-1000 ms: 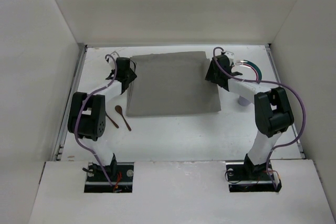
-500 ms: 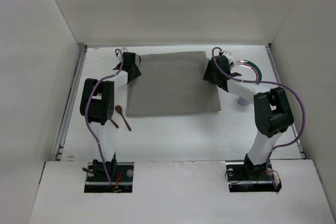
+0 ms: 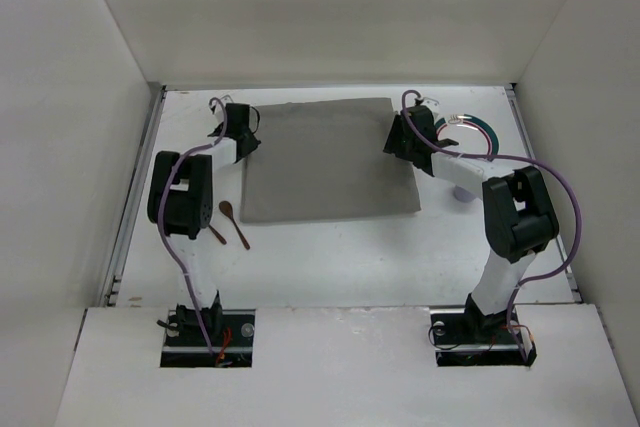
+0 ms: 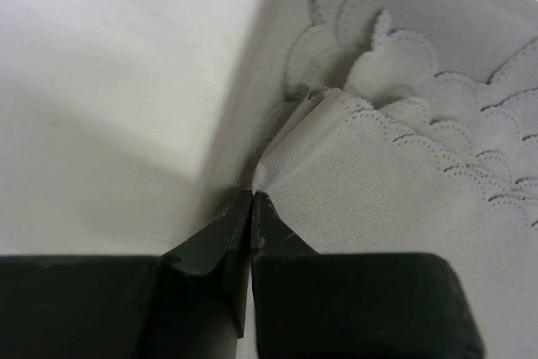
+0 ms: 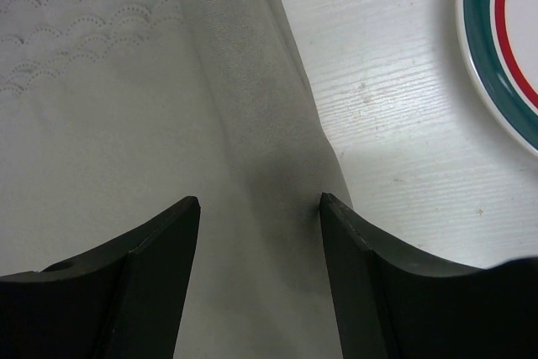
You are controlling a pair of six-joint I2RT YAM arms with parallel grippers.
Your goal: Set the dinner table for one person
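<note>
Grey fabric is clamped between the fingers of my left gripper (image 4: 250, 195): the two black tips are pressed together on a small raised fold at the far left corner of the grey cloth mat (image 4: 403, 191). Just left of this fold lies the bare white top of the dinner table (image 4: 109, 81), flat under my fingers and touching the mat from below.

My right gripper (image 5: 259, 203) has its fingers apart, with nothing between them. They stand over the right edge of the mat, near its far right corner; one tip is above the cloth and the other is above the border strip. The table surface shows just to the right of this edge, and further right on it lies a plate (image 5: 496, 48) with a green and red rim.

From above, the table is level and fills the whole floor of the scene. A thin metal rail (image 3: 135, 207) on its left side runs from near to far. Which axis is longer, I cannot tell. Near the mat's near left corner lies a brown spoon (image 3: 236, 225).
</note>
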